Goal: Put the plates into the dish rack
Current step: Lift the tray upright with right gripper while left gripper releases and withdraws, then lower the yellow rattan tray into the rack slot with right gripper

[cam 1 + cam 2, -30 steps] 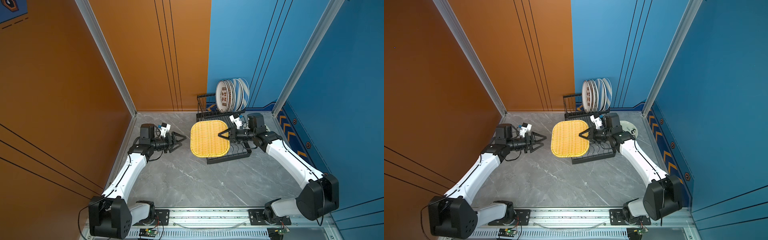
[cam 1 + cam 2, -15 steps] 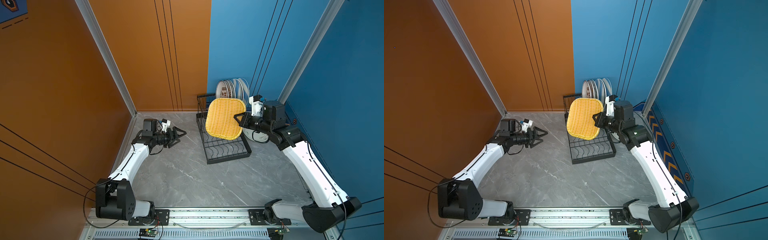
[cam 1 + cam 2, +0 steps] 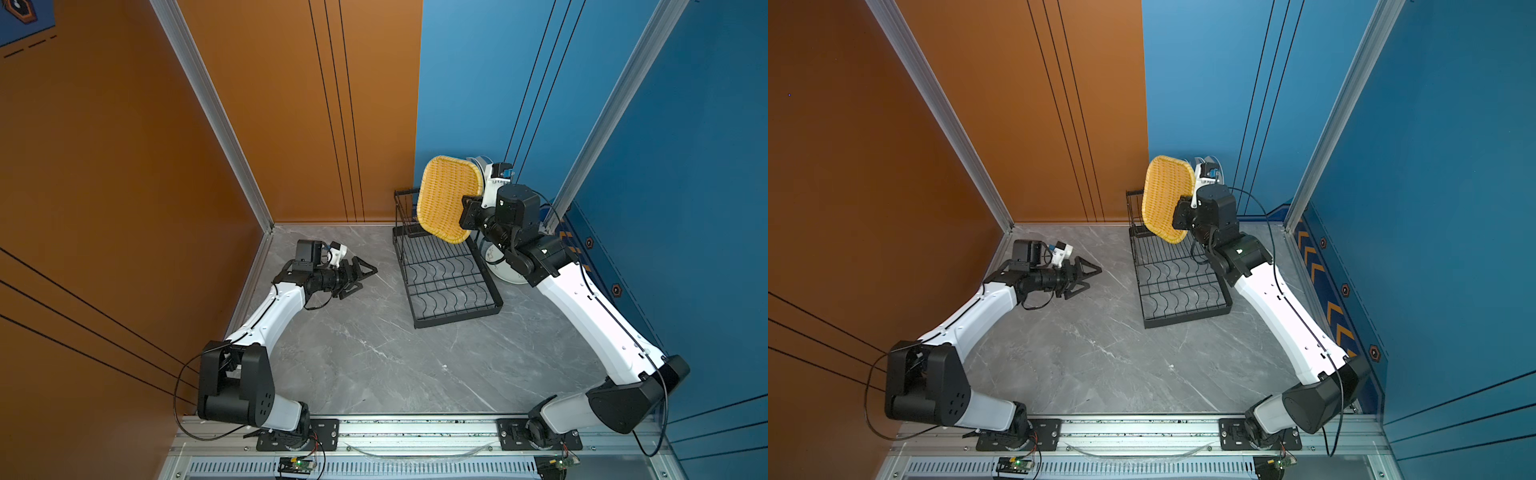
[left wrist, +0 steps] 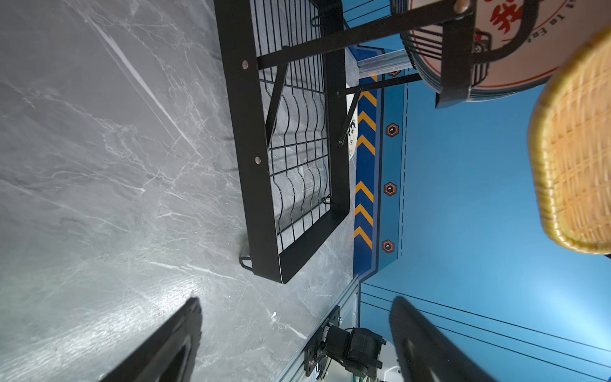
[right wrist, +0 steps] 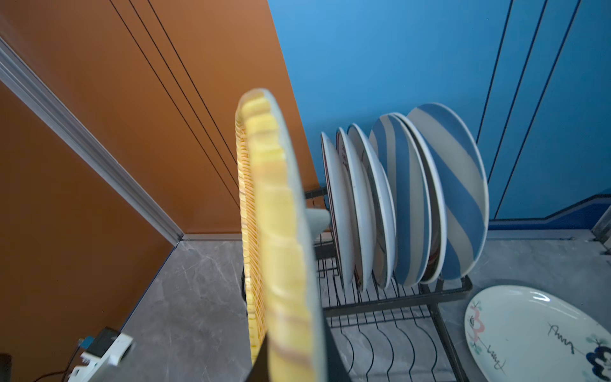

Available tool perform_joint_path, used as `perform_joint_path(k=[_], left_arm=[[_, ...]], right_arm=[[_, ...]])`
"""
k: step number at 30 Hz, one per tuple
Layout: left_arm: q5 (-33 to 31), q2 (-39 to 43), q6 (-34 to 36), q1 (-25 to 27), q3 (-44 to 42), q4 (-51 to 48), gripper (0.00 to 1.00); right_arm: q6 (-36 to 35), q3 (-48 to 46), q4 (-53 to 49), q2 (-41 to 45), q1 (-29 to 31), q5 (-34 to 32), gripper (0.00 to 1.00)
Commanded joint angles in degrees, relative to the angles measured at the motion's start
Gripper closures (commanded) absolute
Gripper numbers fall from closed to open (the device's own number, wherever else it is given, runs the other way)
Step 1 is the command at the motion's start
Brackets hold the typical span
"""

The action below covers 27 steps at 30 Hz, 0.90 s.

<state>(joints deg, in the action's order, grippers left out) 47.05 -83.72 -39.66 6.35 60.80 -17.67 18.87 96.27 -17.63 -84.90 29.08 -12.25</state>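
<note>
My right gripper (image 3: 466, 212) (image 3: 1177, 217) (image 5: 291, 363) is shut on the edge of the yellow woven plate (image 3: 446, 197) (image 3: 1165, 195) (image 5: 274, 231). It holds that plate upright, in the air above the back of the black dish rack (image 3: 449, 291) (image 3: 1179, 291) (image 5: 396, 299). Several plates (image 5: 413, 198) stand on edge in the rack's upper shelf, right beside the yellow one. My left gripper (image 3: 368, 277) (image 3: 1094, 277) (image 4: 296, 302) is open and empty, low over the floor to the left of the rack.
A white painted plate (image 3: 505, 272) (image 5: 529, 330) lies flat on the grey floor to the right of the rack, under my right arm. Orange and blue walls close in behind and at both sides. A metal rail (image 3: 415, 428) runs along the front.
My right gripper has lifted the yellow plate from flat over the rack's lower base to upright by the upper shelf. My left gripper has sunk a little and opened wider.
</note>
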Motion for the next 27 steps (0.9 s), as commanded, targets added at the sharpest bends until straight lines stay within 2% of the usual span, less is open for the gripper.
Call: perform_joint_path(k=[1, 11, 19, 27], left_arm=[[-0.7, -1.0, 1.7, 0.5, 1.5, -0.8, 0.09], [-1.2, -2.8, 1.6, 0.9, 2.0, 0.0, 0.07], [-1.9, -3.6, 1.0, 1.8, 1.4, 0.7, 0.06], [-2.5, -3.3, 0.0, 2.4, 0.1, 1.7, 0.05]], right_arm=[[-5.4, 1.8, 14.7, -2.1, 0.7, -7.4, 1.00], [-16.1, 5.7, 25.6, -11.1, 3.8, -15.3, 1.00], [-20.0, 5.6, 32.3, -14.8, 4.0, -20.0, 1.00], [-20.6, 4.8, 35.5, -17.1, 3.9, -22.4, 1.00]])
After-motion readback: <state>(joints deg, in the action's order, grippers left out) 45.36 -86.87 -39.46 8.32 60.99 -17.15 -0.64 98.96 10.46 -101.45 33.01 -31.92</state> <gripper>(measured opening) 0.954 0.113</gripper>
